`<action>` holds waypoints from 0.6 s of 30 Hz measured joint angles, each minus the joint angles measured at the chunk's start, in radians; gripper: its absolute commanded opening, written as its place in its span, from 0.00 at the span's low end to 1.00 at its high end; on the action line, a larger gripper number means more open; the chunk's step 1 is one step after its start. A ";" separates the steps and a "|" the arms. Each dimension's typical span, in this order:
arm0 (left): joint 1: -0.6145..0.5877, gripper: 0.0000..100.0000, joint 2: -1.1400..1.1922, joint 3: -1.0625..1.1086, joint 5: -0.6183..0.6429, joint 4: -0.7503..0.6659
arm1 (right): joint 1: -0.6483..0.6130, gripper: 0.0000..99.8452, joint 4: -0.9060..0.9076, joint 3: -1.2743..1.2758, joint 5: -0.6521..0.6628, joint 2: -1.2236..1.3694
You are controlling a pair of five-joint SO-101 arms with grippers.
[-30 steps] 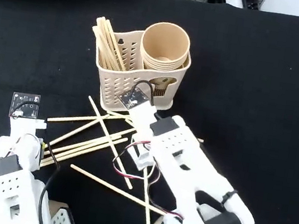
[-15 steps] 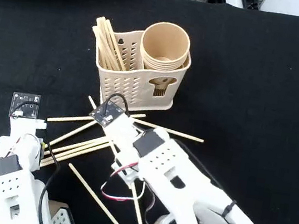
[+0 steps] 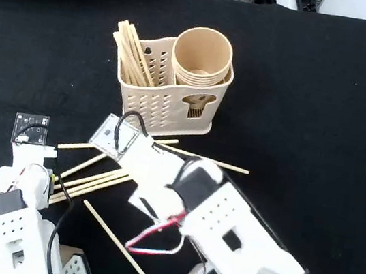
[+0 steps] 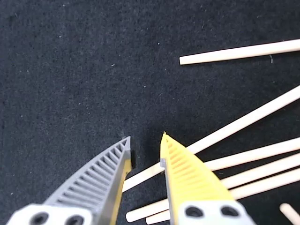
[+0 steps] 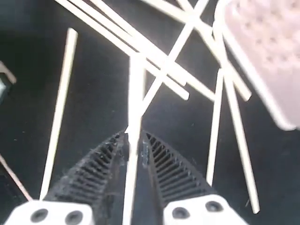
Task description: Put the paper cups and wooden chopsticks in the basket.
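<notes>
A beige perforated basket (image 3: 164, 103) stands upright at the table's middle back. It holds a stack of paper cups (image 3: 202, 56) and a bundle of wooden chopsticks (image 3: 132, 52). Several loose chopsticks (image 3: 90, 180) lie crossed in front of it. My right gripper (image 5: 134, 138) is raised above this pile, its black fingers shut on one chopstick (image 5: 137, 79) that runs lengthwise between them. The basket wall (image 5: 262, 47) is just beyond. My left gripper (image 4: 146, 139) hangs open over the chopsticks' ends (image 4: 243, 124), with one stick's tip lying under the gap.
The right arm (image 3: 224, 233) covers the table's front middle and hides part of the pile. The left arm (image 3: 13, 211) sits at the front left corner. One chopstick (image 3: 118, 248) lies slanted between the arms, another (image 3: 214, 161) to the right of the pile.
The right arm's wrist swung left from the basket's front to over the loose pile. The slanted chopstick between the arms turned steeper. The left arm stayed put.
</notes>
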 measured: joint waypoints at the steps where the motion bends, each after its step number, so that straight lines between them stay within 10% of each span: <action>1: 0.000 0.12 0.000 0.000 0.000 0.000 | -0.006 0.01 0.003 -0.018 0.003 -0.023; 10: 0.000 0.12 0.000 0.000 0.000 0.000 | -0.003 0.01 -0.064 -0.279 0.003 -0.167; 18: 0.000 0.12 0.000 0.000 0.000 0.000 | 0.075 0.01 -0.548 -0.304 0.003 -0.219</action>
